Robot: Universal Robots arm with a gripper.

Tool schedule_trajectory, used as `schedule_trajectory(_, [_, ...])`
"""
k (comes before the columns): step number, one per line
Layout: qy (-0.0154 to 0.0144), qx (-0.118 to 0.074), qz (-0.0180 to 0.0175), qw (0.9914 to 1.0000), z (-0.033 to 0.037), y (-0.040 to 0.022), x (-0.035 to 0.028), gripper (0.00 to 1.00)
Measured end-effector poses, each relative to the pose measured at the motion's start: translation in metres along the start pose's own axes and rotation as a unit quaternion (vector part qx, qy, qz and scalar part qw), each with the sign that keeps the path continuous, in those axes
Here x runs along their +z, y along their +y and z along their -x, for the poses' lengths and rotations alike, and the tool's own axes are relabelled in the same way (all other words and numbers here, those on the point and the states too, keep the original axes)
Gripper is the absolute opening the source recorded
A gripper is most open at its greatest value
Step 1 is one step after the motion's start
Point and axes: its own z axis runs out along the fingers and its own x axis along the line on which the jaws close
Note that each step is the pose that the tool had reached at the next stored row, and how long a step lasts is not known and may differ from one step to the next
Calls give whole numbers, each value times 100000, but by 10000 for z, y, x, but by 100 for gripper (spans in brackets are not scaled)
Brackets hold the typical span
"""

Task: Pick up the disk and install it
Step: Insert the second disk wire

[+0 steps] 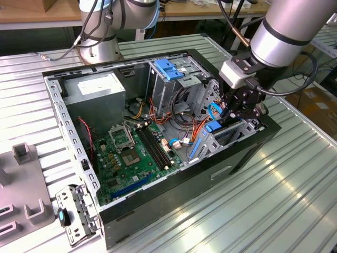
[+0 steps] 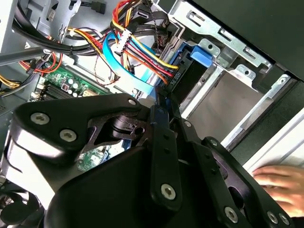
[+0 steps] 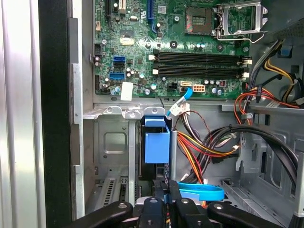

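**Gripper down in the drive bay with the disk standing in its slot**

In the exterior view an open computer case [image 1: 158,137] lies on a ribbed metal table [image 1: 274,200]. The arm reaches in from the exterior view's right, and its gripper [image 1: 234,113] hangs low over the case corner nearest that side. Inside the case sit a green circuit board [image 1: 129,153], a grey power box [image 1: 97,89] at the far corner, and a metal drive cage with a blue top [image 1: 168,71] near the middle.

The disk [image 3: 156,145] stands on edge in a narrow metal bay [image 3: 111,142] beside the case wall, its blue plastic end facing the first wrist view. In the second wrist view the disk [image 2: 190,71] shows as a dark slab with a blue tab, seated between the bay's silver walls just ahead of the fingertips. In the exterior view its blue end [image 1: 215,126] shows just below the gripper.

In both wrist views the two black fingers [image 3: 164,199] lie close together, almost touching, pointing at the disk's near edge. Whether they pinch that edge or merely press against it cannot be told.

A flat blue cable [image 3: 202,192] loops just beside the fingers, and a bundle of red, yellow and black wires [image 3: 204,147] runs past the bay. A person's hand [image 2: 280,183] rests at the corner of the second wrist view, outside the case.
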Motion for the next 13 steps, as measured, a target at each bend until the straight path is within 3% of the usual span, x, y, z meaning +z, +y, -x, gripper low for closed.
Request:
schedule_trajectory(5, [26,5,-9,100000,11,-9,-140,24])
schedule_trajectory(8, [44,2,-5,100000,11,-9,-142,22])
schedule_trajectory(10, [38,1,-6,100000,11,-9,-142,11])
schedule_trajectory(13, [41,2,-6,100000,11,-8,-142,11])
